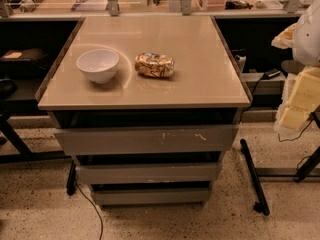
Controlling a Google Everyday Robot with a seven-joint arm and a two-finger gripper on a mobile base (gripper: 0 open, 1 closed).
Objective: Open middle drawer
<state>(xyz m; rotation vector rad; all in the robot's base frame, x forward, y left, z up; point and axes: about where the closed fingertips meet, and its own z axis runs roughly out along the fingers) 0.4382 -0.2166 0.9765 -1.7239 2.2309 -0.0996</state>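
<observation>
Farthest from the camera, low on the bench (200, 91), sits the narrowest drawer front (150, 196). Just above it is the middle drawer (147, 173), a plain grey-brown front with no handle. It looks shut or close to it, with a dark gap along its upper edge. Over that hangs the widest drawer front (145, 139), marked with pale scratches, so there are 3 fronts stacked.

On the bench top stand a white bowl (97, 65) and, just beside it, a gold-brown foil snack packet (155, 65), apart from each other. The gripper (298, 101) appears as pale yellow blocks at the right edge, well apart from all 3 drawers and higher than them. I cannot tell whether it is released or clenched, and it grasps nothing that shows.

The opening has likely not begun, and the risks look like these:

- **Poor hold:** with no handle, the only purchase is probably that upper edge, so a shallow hook could slip off.
- **Wrong drawer:** the widest front overhangs the gap, so an approach from above may strike it or pull it instead.
- **Jerky pull:** a sudden tug could shake the bench and slide the bowl or packet.
- **Cable:** a black cable (92, 209) trails on the floor near the left foot.
</observation>
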